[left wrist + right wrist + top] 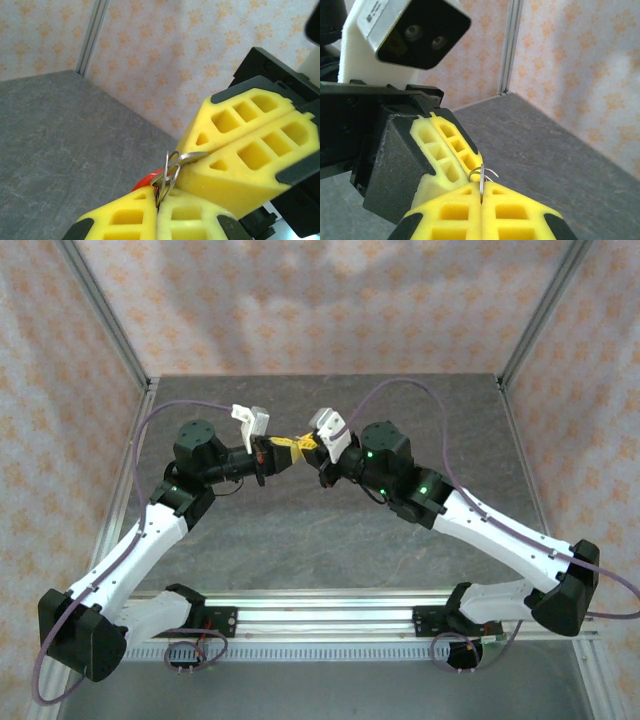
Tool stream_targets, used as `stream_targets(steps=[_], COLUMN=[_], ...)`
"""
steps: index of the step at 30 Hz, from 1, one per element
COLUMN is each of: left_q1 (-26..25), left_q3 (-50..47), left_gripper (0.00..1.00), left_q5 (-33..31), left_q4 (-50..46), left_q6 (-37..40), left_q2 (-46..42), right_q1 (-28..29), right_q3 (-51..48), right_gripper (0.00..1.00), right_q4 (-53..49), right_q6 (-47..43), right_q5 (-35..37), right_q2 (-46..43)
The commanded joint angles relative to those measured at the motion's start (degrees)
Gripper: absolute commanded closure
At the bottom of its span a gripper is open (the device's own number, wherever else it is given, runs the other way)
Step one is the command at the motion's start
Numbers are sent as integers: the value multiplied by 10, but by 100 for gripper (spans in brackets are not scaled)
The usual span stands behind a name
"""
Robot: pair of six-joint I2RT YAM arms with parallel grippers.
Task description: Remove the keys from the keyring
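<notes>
Left gripper (158, 202), its ribbed yellow foam pads pressing together, is pinching the keyring (144, 181) by its thin wire loop beside the glossy red tag, while the right gripper (482, 195) is clamping the silvery key (194, 157) above the mottled grey table (60, 130).

A: Walls?
B: Pale panels (330, 300) with a small orange floral print, at the back and on both sides.
A: Frame?
B: Silver metal posts (108, 315) at the two back corners, splaying outward toward the top in the overhead view.
A: Surface?
B: Dark grey tabletop (330, 540), mottled like stone, matte. A ribbed metal rail (330, 620) runs along its near edge.
A: Light?
B: Soft and even. Faint grey shadows across the back wall.
</notes>
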Motion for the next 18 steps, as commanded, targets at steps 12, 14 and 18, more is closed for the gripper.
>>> stream_targets(steps=[12,14,18], left_q1=[-7,-7,-7], left_q3=[28,26,14], left_gripper=[100,100,87], left_q5=[-25,-28,-37], left_q4=[47,47,43], left_q6=[1,1,6], left_q2=[-3,-5,-19], right_q1=[81,76,34], right_q3=[-28,-24,-22], right_gripper=[100,100,100], right_q4=[-72,-64,-30], right_q6=[-111,-87,-2], right_q5=[-79,-73,-118], right_q2=[4,3,-8])
